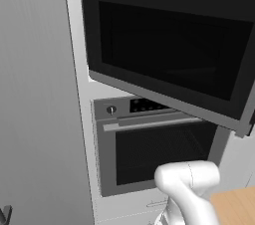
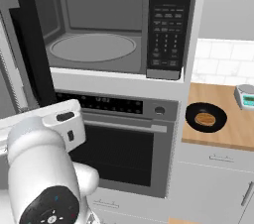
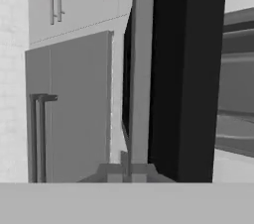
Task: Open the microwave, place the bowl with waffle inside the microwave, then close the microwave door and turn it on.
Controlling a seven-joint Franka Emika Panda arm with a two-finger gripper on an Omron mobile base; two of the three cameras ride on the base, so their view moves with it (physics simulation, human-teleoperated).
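We are in a home kitchen: a built-in microwave (image 2: pixel 116 25) with its door (image 1: pixel 169 45) swung open sits above an oven (image 2: pixel 124 143), set in pale cabinets (image 2: pixel 213 188). Beside it we see a wooden bench (image 2: pixel 228 129) carrying a bowl (image 2: pixel 206 118), backed by white tiles (image 2: pixel 223 62).

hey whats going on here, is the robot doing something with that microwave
The white arm has the microwave door swung wide open, so the grey inside of the microwave and its bare round turntable are exposed. The black bowl with the waffle sits on the wooden counter to the right, not yet picked up. The hand view looks along the open door's edge; whether the claw is open or shut can't be told.
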